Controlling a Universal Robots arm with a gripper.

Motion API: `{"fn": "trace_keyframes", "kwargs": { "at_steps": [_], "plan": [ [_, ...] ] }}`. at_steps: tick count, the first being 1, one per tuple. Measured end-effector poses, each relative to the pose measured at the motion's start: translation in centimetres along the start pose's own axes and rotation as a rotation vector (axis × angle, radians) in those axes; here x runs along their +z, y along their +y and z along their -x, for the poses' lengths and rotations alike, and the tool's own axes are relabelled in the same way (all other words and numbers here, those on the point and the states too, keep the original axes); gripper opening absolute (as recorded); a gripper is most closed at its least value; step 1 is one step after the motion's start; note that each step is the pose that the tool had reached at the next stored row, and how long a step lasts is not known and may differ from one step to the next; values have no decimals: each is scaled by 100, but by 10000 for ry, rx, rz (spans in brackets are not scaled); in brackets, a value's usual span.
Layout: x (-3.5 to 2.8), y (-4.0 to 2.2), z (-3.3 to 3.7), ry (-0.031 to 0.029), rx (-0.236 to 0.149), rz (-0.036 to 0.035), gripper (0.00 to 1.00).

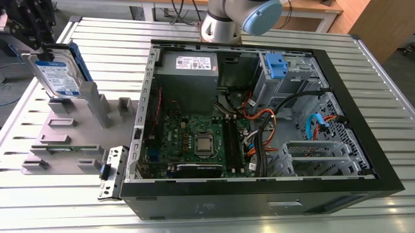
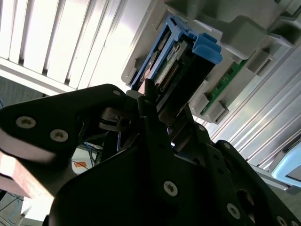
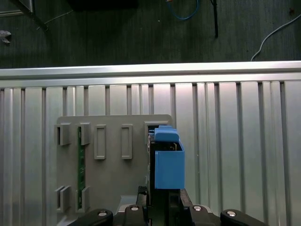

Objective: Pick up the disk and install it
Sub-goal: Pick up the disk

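Black hand (image 2: 157, 101), partly cut off, gripped the upright disk (image 1: 58, 73) by its top edge over the grey holder (image 1: 68, 136) on the desk (image 1: 110, 34); whether the disk touched the holder was unclear.

In the exterior view, the grey holder lies right below the disk (image 1: 60, 75) clamped in the gripper (image 1: 44, 54) at upper left, while the case wall (image 1: 146, 97) and tangled cables (image 1: 263, 131) crowd the centre.

Exterior view high over table (image 1: 194, 29), both wrist views near disk (image 3: 168, 169)
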State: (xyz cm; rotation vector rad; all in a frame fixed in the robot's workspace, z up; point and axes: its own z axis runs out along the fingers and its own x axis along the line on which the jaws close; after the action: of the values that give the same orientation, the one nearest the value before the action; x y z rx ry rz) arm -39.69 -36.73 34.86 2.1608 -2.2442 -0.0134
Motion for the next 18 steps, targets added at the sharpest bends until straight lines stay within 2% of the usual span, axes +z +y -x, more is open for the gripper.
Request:
{"fn": "trace_keyframes", "kwargs": {
  "at_steps": [13,18],
  "plan": [
    [-42,1,0,0,0,0,35],
    [-79,2,-1,-1,0,-1,35]
  ]
}}
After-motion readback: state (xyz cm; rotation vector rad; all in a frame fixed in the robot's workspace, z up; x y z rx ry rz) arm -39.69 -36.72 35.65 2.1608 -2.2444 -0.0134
